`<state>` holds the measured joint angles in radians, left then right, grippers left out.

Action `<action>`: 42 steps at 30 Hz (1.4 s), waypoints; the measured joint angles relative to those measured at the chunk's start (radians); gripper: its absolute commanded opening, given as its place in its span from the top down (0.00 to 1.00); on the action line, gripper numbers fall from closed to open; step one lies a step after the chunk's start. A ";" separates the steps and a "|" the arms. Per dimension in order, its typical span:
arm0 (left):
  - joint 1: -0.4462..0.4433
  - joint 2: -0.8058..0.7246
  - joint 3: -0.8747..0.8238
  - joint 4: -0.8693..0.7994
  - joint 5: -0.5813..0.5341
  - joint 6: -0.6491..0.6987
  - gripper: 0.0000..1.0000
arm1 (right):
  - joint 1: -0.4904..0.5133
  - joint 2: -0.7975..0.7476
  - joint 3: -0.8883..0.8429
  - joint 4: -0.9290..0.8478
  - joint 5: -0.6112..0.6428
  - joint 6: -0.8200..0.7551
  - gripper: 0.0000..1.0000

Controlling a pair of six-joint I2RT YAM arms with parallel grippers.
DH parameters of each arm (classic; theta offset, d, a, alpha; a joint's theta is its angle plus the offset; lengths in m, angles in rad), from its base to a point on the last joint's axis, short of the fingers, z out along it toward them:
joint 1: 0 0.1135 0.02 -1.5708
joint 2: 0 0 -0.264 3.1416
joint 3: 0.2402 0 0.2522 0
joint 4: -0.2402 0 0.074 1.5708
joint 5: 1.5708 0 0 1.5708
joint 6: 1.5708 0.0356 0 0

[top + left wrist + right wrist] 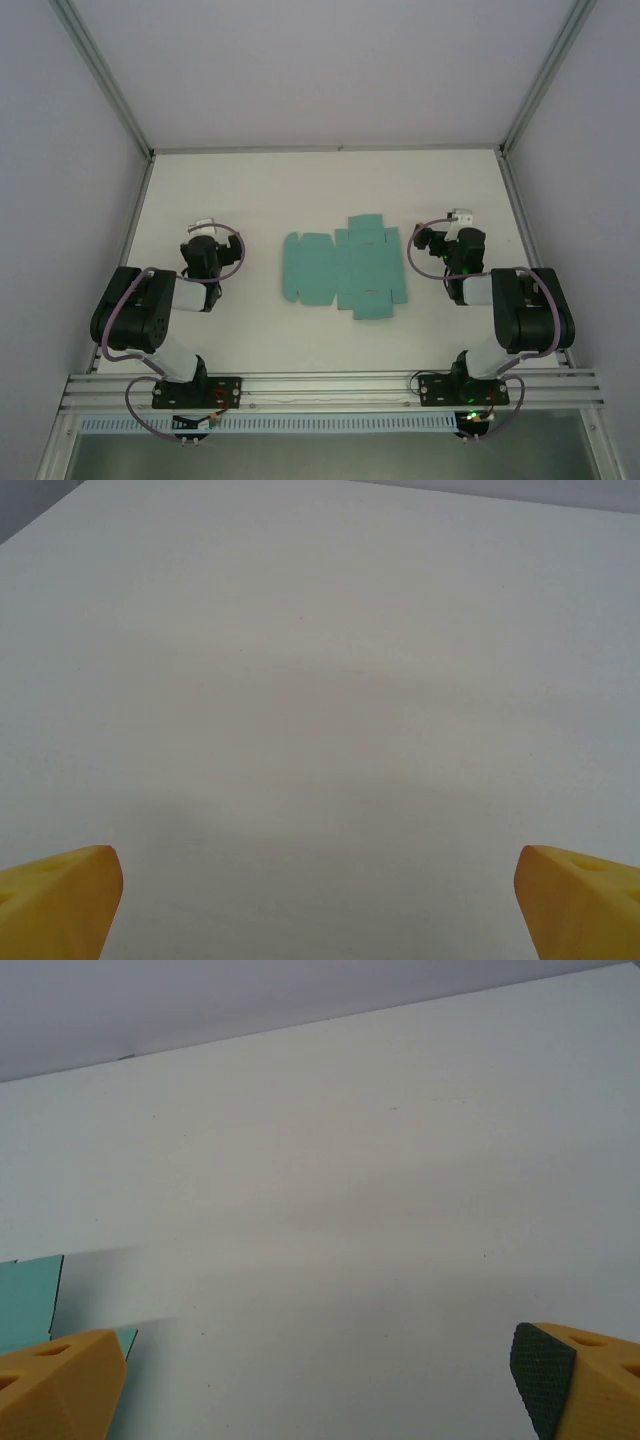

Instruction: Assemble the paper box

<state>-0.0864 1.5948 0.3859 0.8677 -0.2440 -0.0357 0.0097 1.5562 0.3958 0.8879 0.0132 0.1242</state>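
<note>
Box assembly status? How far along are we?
Done: nothing. The paper box lies as a flat, unfolded sheet on the table, between the arms. In hand: nothing. The left gripper and right gripper are open, empty and off the sheet. Remaining: every fold and the closing.

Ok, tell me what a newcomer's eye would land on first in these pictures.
The teal-green paper box sheet stands out first: it lies flat and unfolded in the middle of the white table. Next come the left gripper and the right gripper, one on each side of the sheet, both yellow-tipped, wide open and holding nothing.
</note>
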 measured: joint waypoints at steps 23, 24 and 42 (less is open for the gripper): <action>0.000 0.000 0.000 0.000 0.000 0.000 0.00 | 0.000 0.000 0.000 0.000 0.000 0.000 0.00; 0.000 0.000 0.000 0.000 0.001 0.000 0.00 | 0.000 0.000 0.000 0.000 0.000 0.000 0.00; -0.035 -0.206 0.432 -0.707 0.217 -0.232 0.00 | 0.193 -0.227 0.437 -0.827 0.034 0.248 0.16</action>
<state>-0.1215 1.3888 0.8181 0.1608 -0.0273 -0.2672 0.2024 1.3293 0.8330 0.0608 0.0475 0.3721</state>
